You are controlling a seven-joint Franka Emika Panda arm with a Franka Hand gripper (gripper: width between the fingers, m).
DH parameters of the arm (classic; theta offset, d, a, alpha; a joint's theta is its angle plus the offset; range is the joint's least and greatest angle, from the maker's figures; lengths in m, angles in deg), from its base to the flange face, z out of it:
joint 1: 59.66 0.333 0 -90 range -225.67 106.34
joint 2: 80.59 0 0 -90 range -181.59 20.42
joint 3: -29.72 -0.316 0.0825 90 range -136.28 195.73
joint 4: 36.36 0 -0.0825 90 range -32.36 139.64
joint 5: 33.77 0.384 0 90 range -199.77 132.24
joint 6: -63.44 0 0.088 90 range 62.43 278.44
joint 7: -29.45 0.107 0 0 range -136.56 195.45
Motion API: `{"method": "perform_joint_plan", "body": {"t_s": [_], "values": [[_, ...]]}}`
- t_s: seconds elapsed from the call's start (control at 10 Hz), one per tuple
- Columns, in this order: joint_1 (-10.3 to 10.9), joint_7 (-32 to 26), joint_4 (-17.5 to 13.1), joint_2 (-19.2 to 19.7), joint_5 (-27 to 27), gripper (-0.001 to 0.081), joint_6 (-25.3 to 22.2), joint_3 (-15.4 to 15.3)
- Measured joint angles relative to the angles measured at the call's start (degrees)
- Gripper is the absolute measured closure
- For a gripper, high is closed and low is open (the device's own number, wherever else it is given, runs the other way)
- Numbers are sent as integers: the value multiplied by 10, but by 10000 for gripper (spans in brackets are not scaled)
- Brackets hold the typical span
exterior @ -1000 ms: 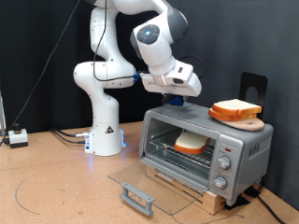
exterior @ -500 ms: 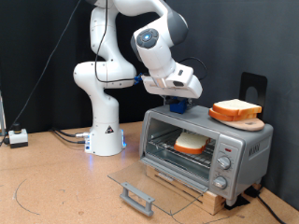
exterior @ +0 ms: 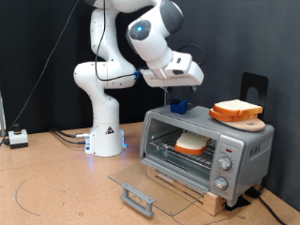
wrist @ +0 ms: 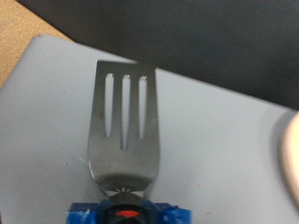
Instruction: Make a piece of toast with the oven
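Overhead, the gripper point(exterior: 181, 94) hangs above the oven point(exterior: 206, 150), open, a spatula point(wrist: 123, 121) lying below it.

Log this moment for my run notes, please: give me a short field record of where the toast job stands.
gripper: open and empty, a blue-handled slotted spatula below it on the oven top
oven door: open, lying flat
piece of toast: inside on the rack
second slice: on the round wooden board atop the oven
knobs: two, at the exterior view's right of the opening

oven point(exterior: 208, 145) mouth open, door point(exterior: 150, 184) flat in front; toast point(exterior: 191, 143) on rack; board point(exterior: 238, 115) fills roof's right end
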Motion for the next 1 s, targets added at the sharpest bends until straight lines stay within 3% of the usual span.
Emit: {"method": "perform_joint_plan", "body": {"t_s": [0.2, 0.4, 0.5, 0.7, 1.0], "values": [[-1, -6, -15, -20, -26, -4, -29, 22], [-2, -5, -12, -18, -18, -4, -31, 28], [-9, -5, -13, -17, -15, -4, -32, 46], [-39, 10, -12, -13, -15, -4, -1, 66], [-93, 58, -11, -1, -23, -4, 67, 70]]}}
